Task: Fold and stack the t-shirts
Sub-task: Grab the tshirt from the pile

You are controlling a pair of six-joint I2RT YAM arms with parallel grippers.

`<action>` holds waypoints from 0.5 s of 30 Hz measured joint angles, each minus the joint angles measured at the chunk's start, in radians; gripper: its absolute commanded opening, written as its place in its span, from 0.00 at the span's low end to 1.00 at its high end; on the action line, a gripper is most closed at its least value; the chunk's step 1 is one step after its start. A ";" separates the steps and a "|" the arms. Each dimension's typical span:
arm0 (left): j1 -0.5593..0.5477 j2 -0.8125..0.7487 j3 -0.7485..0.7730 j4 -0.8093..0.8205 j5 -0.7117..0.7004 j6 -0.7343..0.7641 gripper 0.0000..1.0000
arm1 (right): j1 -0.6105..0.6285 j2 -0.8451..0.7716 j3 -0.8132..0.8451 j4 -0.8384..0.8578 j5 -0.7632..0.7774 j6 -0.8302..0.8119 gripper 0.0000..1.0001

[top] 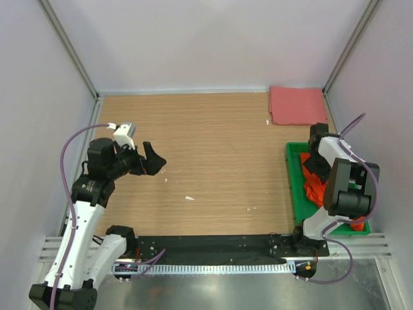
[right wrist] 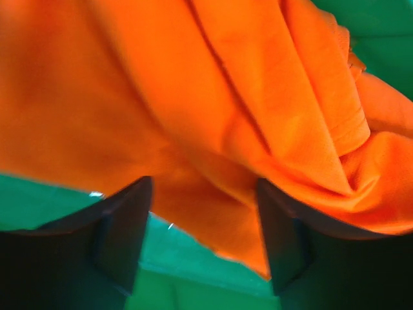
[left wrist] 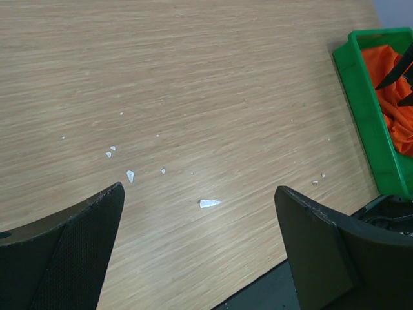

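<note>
The bright orange t-shirt (top: 314,188) lies crumpled in the green tray (top: 292,174) at the right. My right gripper (top: 315,163) reaches down into the tray over it. In the right wrist view the right gripper (right wrist: 203,183) is open, a hanging fold of the orange t-shirt (right wrist: 258,84) lies between its fingers, and green tray (right wrist: 187,284) shows in the gap beside the fold. The dull pink-red t-shirt (top: 298,105) lies folded flat at the back right corner. My left gripper (top: 157,160) hovers open over the left of the table, holding nothing.
In the left wrist view the left gripper (left wrist: 199,189) is over bare wood with small white scraps (left wrist: 208,203). The tray (left wrist: 361,97) with the orange cloth (left wrist: 393,110) shows at the right. Walls close the table at left, back and right.
</note>
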 measured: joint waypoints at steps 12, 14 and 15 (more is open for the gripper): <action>-0.010 0.000 0.027 -0.070 -0.002 0.016 1.00 | -0.001 0.069 -0.005 0.026 0.166 0.008 0.01; -0.013 0.000 0.041 -0.072 -0.003 -0.001 1.00 | 0.059 0.063 0.084 -0.068 0.245 0.026 0.02; -0.013 0.001 0.048 -0.072 -0.001 -0.014 0.99 | 0.105 0.055 0.136 -0.106 0.284 0.034 0.02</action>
